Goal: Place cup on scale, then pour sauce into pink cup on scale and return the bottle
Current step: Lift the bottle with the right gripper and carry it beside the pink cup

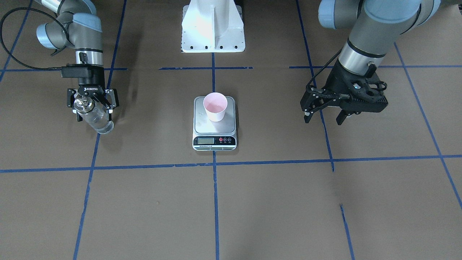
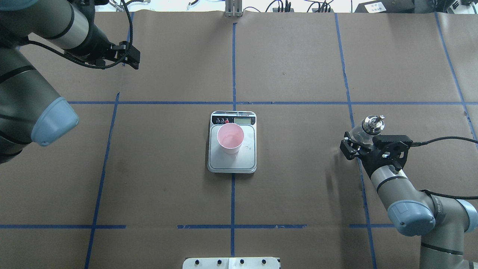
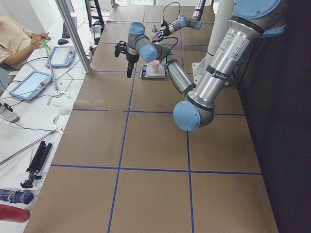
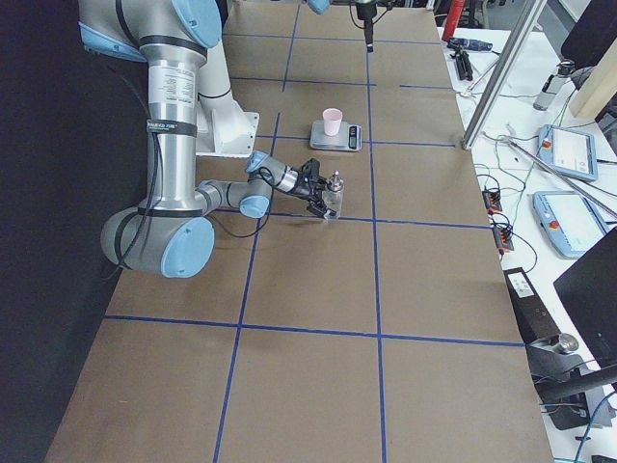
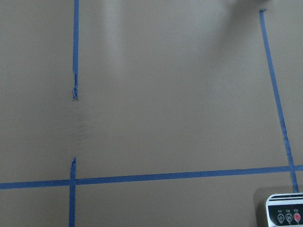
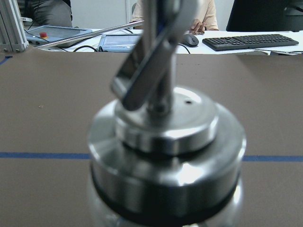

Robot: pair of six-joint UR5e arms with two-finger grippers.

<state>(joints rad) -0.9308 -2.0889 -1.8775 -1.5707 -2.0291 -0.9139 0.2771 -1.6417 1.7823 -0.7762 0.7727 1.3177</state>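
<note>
Fingers [image 1: 108, 102] of the right gripper [image 1: 91, 103] are open around the bottle [image 1: 94, 117], low at the desk's [image 1: 252, 202] right side. Cup [image 1: 215, 106] sits on the scale [image 1: 214, 139] at centre, holding faint liquid; gripping the bottle comes next. Left gripper [image 1: 324, 115] hovers spread, empty. Scale reading is unreadable.

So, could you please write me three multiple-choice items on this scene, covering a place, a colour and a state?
1. Where does the cup stand?
A. on the scale
B. on the bare table
C. in the left hand

2. What colour are the grid lines on the table?
A. red
B. blue
C. white

3. What is the right hand doing?
A. hanging open above the scale
B. gripping the cup
C. standing open around the bottle

Answers: 1 A, the cup sits on the scale's plate. 2 B, the tape lines are blue. 3 C, the fingers are open around the bottle off to the side.
</note>
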